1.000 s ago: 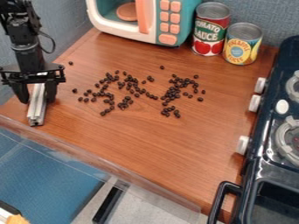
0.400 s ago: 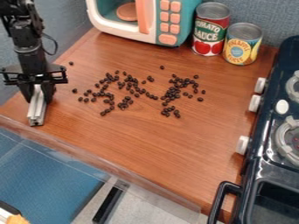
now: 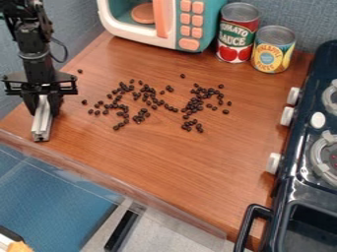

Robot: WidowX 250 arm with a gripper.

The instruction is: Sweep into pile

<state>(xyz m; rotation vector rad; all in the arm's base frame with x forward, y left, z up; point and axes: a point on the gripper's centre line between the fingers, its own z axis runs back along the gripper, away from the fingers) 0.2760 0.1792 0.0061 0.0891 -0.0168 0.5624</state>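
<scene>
At the left edge of the counter my gripper (image 3: 43, 104) hangs pointing down, shut on a silver-grey metal bar (image 3: 41, 123). The bar's lower end stands at the counter's left side, a little in from the front edge. Dark brown beans (image 3: 153, 101) lie scattered over the middle of the counter, to the right of my gripper, in loose clusters. A denser cluster (image 3: 194, 104) sits on the right side, and a few single beans lie apart from the others.
A toy microwave (image 3: 168, 22) stands at the back, with a tomato sauce can (image 3: 237, 33) and a pineapple can (image 3: 272, 49) beside it. The toy stove (image 3: 296, 147) runs along the right. A clear edge strip (image 3: 112, 184) borders the wooden counter (image 3: 164, 162) in front.
The gripper's fingers have come together on the metal bar, and the arm has shifted slightly right. The beans have not moved.
</scene>
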